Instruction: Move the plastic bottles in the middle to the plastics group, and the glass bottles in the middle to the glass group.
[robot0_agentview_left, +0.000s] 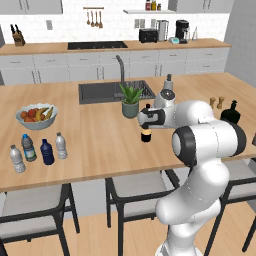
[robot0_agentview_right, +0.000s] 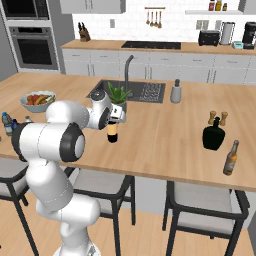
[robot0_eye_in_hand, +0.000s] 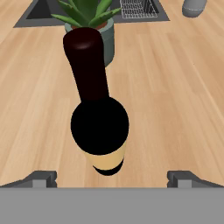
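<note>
Bottles stand in a cluster at the near left of the wooden counter (robot0_agentview_left: 100, 145) in the left base view: four small plastic bottles (robot0_agentview_left: 37, 152), among them a dark blue one, beside a fruit bowl (robot0_agentview_left: 36, 116). Mid-counter, the white arm hides most of the wine bottle (robot0_agentview_left: 146, 135); its base and cream label show below the hand.

Right base view puts the squat black bottle (robot0_agentview_right: 214, 137) at far right, near two shakers (robot0_agentview_right: 218, 118) and a brown bottle (robot0_agentview_right: 230, 158).

Hand view looks down the wine bottle's neck, a potted plant (robot0_eye_in_hand: 89, 22) behind. The gripper (robot0_eye_in_hand: 112, 179) is spread wide, fingertips either side, holding nothing, seemingly poised to descend and grasp.
</note>
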